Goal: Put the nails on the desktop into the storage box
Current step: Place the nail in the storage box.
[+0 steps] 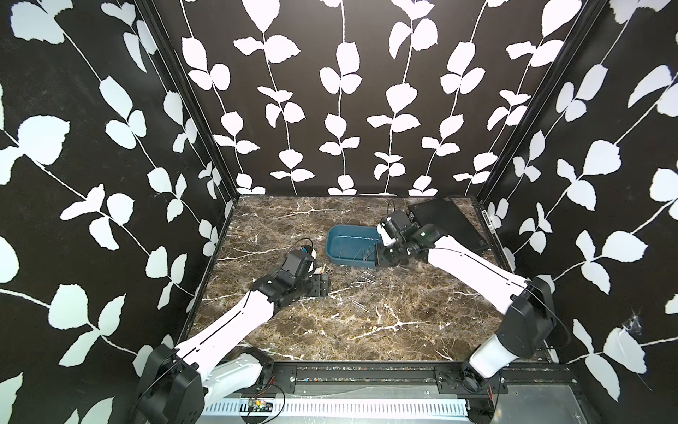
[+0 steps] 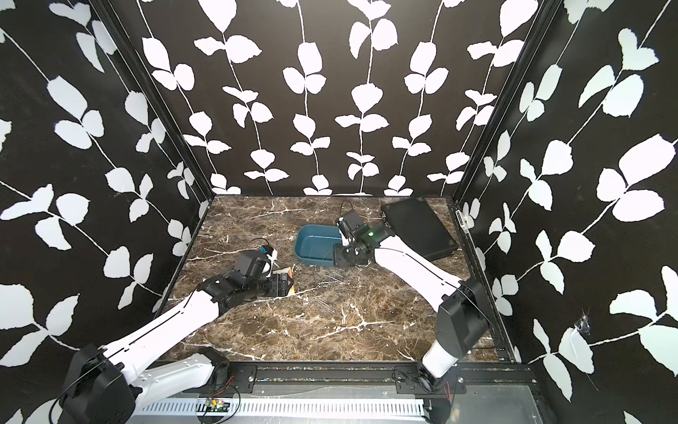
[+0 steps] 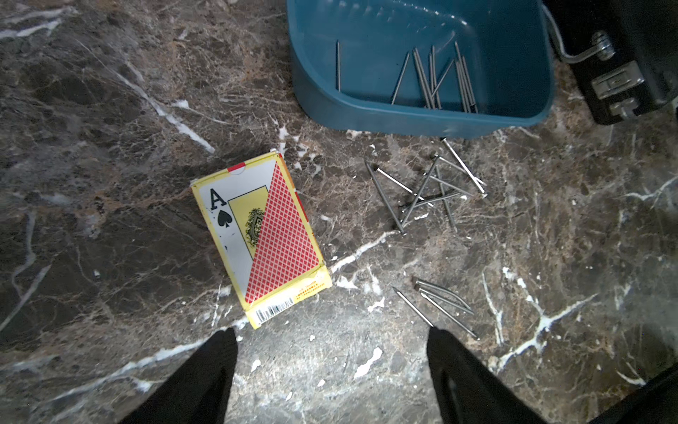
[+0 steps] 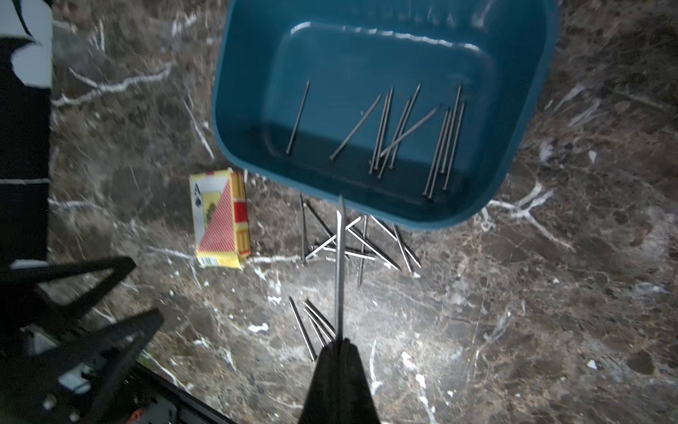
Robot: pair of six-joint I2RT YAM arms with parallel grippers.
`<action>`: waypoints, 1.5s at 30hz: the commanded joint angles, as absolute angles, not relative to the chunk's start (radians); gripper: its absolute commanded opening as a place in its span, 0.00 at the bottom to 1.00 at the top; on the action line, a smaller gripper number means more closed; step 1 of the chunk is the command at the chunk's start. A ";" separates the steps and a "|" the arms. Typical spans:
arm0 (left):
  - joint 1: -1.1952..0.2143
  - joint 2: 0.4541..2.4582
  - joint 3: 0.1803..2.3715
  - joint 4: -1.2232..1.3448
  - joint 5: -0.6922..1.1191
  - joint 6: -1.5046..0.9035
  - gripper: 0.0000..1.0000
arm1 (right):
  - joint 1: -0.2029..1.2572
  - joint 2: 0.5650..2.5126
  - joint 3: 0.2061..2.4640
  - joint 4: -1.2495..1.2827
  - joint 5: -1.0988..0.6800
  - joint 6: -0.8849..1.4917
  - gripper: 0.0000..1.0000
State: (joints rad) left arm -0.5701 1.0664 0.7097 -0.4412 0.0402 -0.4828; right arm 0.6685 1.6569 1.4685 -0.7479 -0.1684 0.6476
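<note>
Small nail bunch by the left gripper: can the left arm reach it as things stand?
Probably yes. The left gripper is open over bare desktop, with the small nail bunch just beyond one fingertip. The card box lies off to the other side, not between them.

Both top views: high, looking steeply down over the whole table [image 1: 330, 330]. Wrist cameras: close, facing down; both share the storage box [image 3: 422, 117] and loose nails [image 3: 384, 197].

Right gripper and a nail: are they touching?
Touching. The right wrist view shows the right gripper shut on one nail, whose shaft sticks straight out from between its tips.
</note>
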 commanded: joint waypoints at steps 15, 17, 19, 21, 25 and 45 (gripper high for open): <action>-0.554 1.006 0.718 -0.535 0.021 -0.475 0.99 | 0.566 2.038 1.672 -0.673 -0.292 0.752 0.00; -0.553 1.011 0.721 -0.544 0.018 -0.469 0.99 | 0.563 2.058 1.681 -0.670 -0.297 0.750 0.00; -0.551 1.018 0.725 -0.548 0.021 -0.462 0.99 | 0.562 2.078 1.691 -0.671 -0.304 0.749 0.00; -0.550 1.036 0.734 -0.548 0.028 -0.455 0.99 | 0.562 2.096 1.702 -0.676 -0.315 0.747 0.00; -0.549 1.089 0.759 -0.562 0.046 -0.445 0.98 | 0.562 2.115 1.704 -0.682 -0.326 0.752 0.00; -0.548 1.266 0.753 -0.476 0.202 -0.479 0.91 | 0.602 1.842 1.547 -0.784 -0.203 0.628 0.25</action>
State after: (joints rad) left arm -0.5533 1.2621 0.7605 -0.4984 0.1749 -0.4637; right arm 0.5735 1.9198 1.6089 -0.7525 -0.2375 0.6708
